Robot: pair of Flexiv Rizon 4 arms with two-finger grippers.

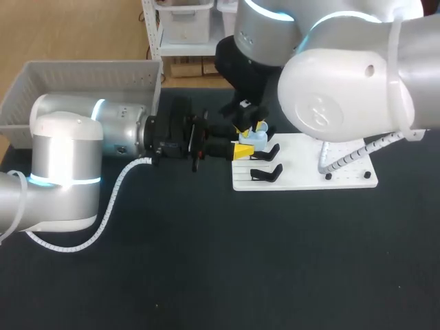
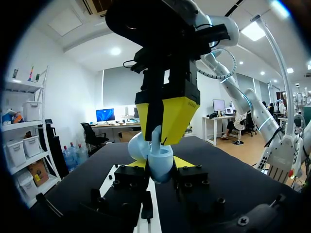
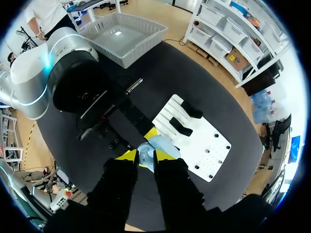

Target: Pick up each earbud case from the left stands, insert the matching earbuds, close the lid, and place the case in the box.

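In the left wrist view my left gripper [image 2: 159, 165] is shut on a pale blue earbud case [image 2: 163, 171], whose lid [image 2: 135, 145] stands open. From above, my right gripper [image 2: 156, 141] is shut on a pale blue earbud [image 2: 156, 132] whose lower end sits in the case. Under the right wrist, the right gripper [image 3: 145, 158] pinches the earbud [image 3: 145, 151], right beside the case [image 3: 165, 144]. From overhead both grippers meet at the case [image 1: 256, 136], over the left edge of the white stand board [image 1: 309, 165]. The left gripper [image 1: 240, 150] comes in level.
Two black stands [image 1: 265, 152] [image 1: 267, 173] sit bare on the board. A grey box [image 1: 82, 89] stands at the back left. My right arm's big white link [image 1: 344, 89] hangs over the board's back part. A corrugated cable [image 1: 350, 159] droops over the board.
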